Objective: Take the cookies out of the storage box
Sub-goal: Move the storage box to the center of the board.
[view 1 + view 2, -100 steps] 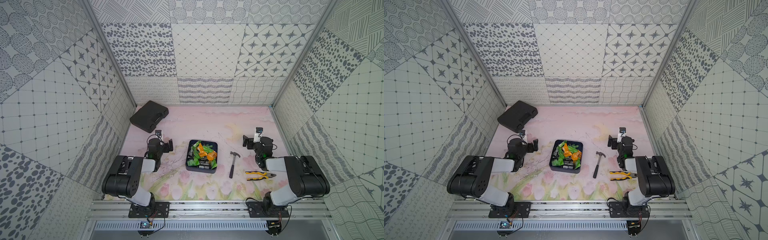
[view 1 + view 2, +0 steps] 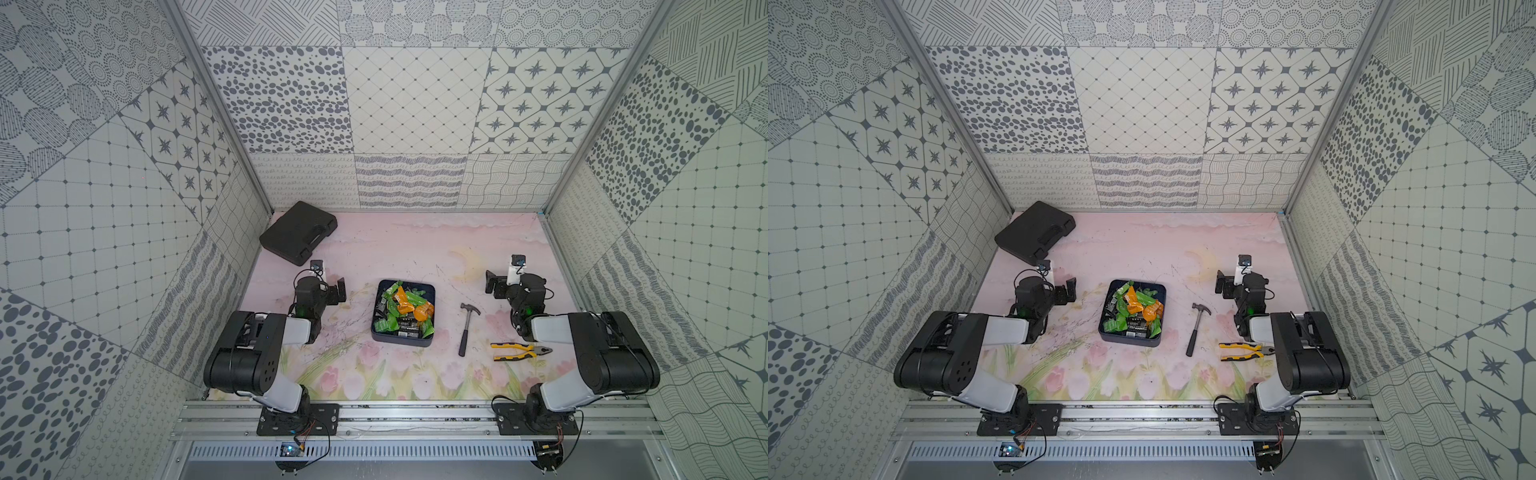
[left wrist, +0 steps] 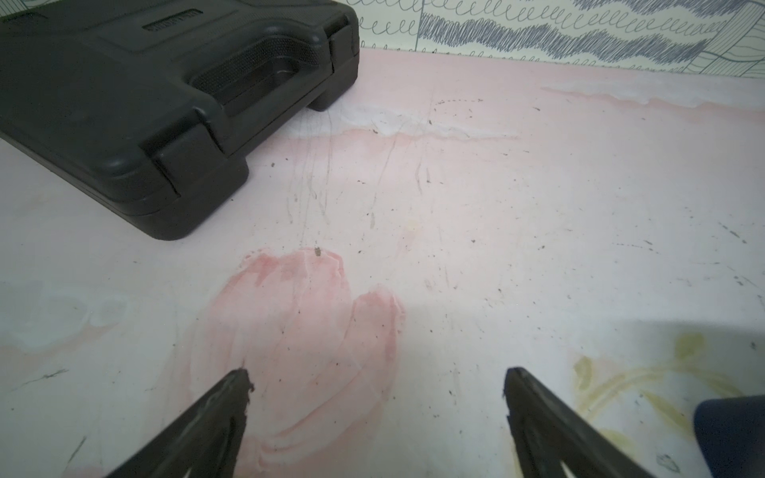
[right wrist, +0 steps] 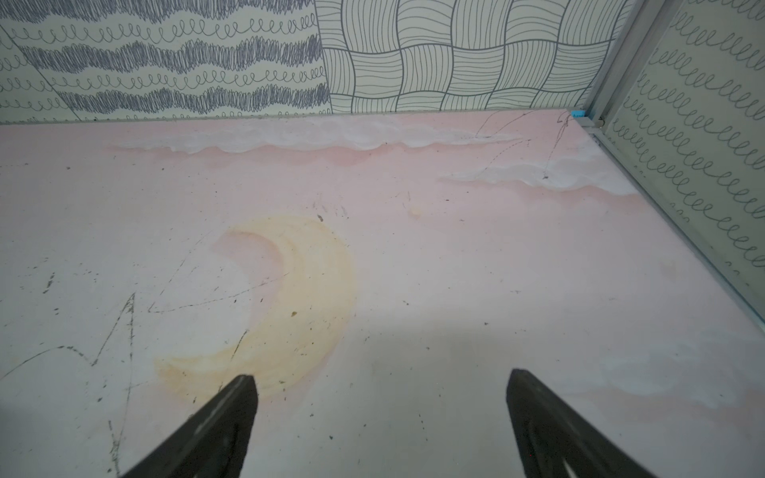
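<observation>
Many crinkly green, orange, black cookies (image 2: 406,308) fill the navy storage box (image 2: 401,342) mid-frame; left gripper (image 3: 376,374), right gripper (image 4: 381,375) gape empty.

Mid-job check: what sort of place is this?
Probably a robot test cell, not a home: patterned panels enclose it, the left arm and right arm are bolted to an aluminium rail, and the tabletop is a printed pink mat.

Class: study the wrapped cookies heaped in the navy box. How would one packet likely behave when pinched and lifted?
The cookies look small beside the storage box, so probably light. Their crinkled wrappers suggest they would likely flex and may slip in a pinch. Heaped and overlapping, lifting one could well drag or shift its neighbours.
</observation>
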Controlling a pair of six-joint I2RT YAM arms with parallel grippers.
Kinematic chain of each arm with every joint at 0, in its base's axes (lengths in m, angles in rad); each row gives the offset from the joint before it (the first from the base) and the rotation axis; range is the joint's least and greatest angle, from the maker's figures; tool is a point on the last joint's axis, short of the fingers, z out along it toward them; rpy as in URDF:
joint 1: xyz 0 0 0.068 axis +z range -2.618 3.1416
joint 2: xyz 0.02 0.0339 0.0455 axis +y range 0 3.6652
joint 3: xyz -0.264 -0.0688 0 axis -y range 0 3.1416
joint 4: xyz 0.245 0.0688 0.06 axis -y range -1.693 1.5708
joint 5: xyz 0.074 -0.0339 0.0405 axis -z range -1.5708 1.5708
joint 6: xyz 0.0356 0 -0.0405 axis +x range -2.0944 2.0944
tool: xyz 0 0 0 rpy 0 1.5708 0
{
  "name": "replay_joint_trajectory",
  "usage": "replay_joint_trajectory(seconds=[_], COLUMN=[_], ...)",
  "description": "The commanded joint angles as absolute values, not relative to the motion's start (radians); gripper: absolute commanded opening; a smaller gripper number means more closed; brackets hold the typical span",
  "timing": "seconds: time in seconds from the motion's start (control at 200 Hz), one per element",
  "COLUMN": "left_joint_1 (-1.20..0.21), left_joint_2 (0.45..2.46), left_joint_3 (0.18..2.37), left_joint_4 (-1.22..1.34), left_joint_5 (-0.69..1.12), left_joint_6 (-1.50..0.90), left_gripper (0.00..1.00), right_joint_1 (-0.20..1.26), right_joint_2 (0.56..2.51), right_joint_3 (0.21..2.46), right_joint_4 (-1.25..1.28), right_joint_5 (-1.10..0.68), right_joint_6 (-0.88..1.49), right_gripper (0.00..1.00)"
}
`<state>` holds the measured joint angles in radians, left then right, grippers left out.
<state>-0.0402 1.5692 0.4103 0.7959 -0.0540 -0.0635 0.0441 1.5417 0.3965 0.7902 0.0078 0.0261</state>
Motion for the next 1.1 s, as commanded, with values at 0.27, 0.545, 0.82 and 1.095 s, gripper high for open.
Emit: replay_joint_trajectory(seconds=[0.27,0.545,0.82,1.095], left_joint_1=[-0.034,-0.042,-0.143,-0.328], left_joint_2=[1.408,1.073,0.897,0.931], left_joint_3=[0.421,0.483,0.534,0.593], left_joint_4=[0.693,0.259,-0.113,-0.308], left_joint_5=[0.004,0.080,0.209,0.127], left_joint_6=[-0.042,-0.152,-0.426,-0.592], left_gripper=[0.99,0.93,0.91,0.88], right_joint_1=[0.064,0.044,0.137,0.610], right_joint_2=[1.299,0.929,0.933,1.193], right_joint_3=[0.435,0.524,0.669,0.868], right_joint_4=[0.610,0.098,-0.298,-0.485], right_joint_5=[0.077,0.013,-0.198,0.043], right_joint_6=[0.018,0.401,0.657,0.702], right_gripper=[0.99,0.99,0.96,0.91])
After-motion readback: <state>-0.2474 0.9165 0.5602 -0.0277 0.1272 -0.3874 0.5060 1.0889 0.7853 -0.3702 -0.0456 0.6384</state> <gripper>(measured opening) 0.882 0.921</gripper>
